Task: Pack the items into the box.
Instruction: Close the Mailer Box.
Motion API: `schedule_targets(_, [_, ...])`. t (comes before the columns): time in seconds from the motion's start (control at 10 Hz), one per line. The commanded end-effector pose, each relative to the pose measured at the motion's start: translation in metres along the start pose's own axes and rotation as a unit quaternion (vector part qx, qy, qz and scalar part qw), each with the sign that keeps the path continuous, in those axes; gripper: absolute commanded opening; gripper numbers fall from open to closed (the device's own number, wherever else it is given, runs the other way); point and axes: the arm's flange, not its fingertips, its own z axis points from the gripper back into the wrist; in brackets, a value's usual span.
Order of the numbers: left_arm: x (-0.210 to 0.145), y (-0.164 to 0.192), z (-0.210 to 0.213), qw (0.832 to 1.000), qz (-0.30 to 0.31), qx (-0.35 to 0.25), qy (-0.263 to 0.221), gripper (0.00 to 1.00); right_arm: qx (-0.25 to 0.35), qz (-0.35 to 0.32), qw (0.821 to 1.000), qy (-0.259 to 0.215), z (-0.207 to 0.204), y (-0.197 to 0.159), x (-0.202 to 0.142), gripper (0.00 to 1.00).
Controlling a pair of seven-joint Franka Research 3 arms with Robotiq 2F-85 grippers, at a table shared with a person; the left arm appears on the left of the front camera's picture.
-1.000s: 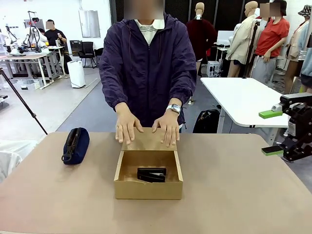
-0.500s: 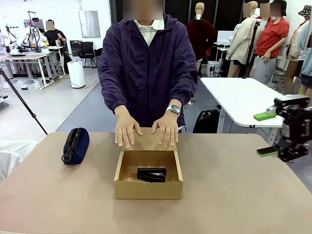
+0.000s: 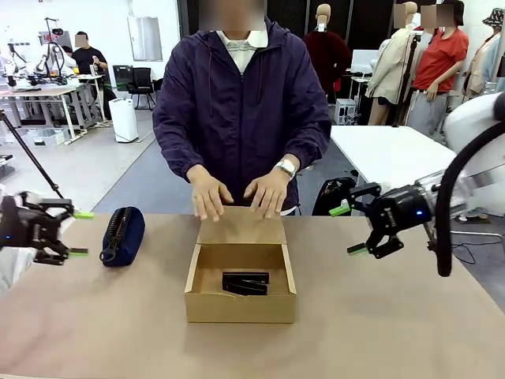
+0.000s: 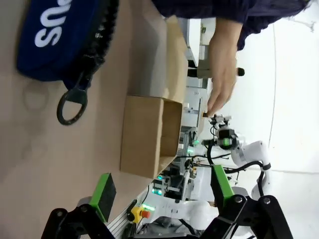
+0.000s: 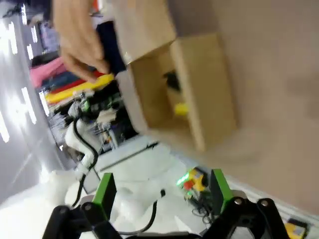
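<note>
Collision is the chief risk: the left hand (image 3: 80, 234) and right hand (image 3: 349, 230) are held wide and empty either side of the box (image 3: 241, 304), in which the black device (image 3: 245, 282) and yellow knife (image 5: 180, 108) lie. The person's fingers (image 3: 207, 209) at the flap (image 3: 241, 229) could be struck if it is reached for; the nearby pouch (image 3: 124, 234) could be knocked.

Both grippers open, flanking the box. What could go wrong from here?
1. The person's hands are at the hinged flap of the tan cardboard box; the open right gripper could strike them if it moves in.
2. The open left gripper hangs beside the navy zippered pouch and might knock or grab it by mistake.
</note>
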Motion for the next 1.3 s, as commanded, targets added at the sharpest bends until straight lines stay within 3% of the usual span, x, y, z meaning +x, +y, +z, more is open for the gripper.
schedule_targets(0.0, [0.006, 0.003, -0.006, 0.998, 0.004, -0.058, 0.006, 1.0, -0.002, -0.029, 0.999, -0.023, -0.004, 0.008, 0.01, 1.0])
schedule_targets(0.1, [0.0, 0.0, 0.0, 1.0, 0.0, 0.0, 0.0, 1.0, 0.0, 0.0, 1.0, 0.0, 0.0, 0.0, 0.0, 1.0])
schedule_targets(0.4, [0.005, 0.01, -0.01, 1.0, 0.007, -0.013, 0.007, 1.0, -0.008, -0.013, 1.0, -0.014, -0.005, -0.006, 0.012, 1.0])
schedule_targets(0.5, [0.004, -0.002, -0.031, 1.0, -0.006, -0.012, -0.007, 1.0, -0.022, -0.009, 0.999, -0.049, -0.004, -0.003, 0.024, 1.0])
schedule_targets(0.6, [0.003, -0.02, -0.056, 0.999, -0.033, -0.018, 0.011, 1.0, -0.032, 0.011, 0.997, -0.064, -0.007, 0.005, 0.032, 1.0])
schedule_targets(0.7, [0.01, -0.046, -0.093, 0.996, -0.068, -0.012, 0.061, 1.0, -0.043, 0.03, 0.995, -0.084, -0.015, 0.017, 0.042, 1.0])
schedule_targets(0.9, [0.035, -0.075, -0.157, 0.989, -0.097, 0.018, 0.11, 1.0, -0.05, 0.031, 0.99, -0.131, -0.035, 0.024, 0.066, 1.0])
schedule_targets(1.2, [0.063, -0.063, -0.242, 0.987, -0.115, 0.072, 0.085, 1.0, -0.041, 0.059, 0.985, -0.157, -0.08, 0.019, 0.106, 1.0])
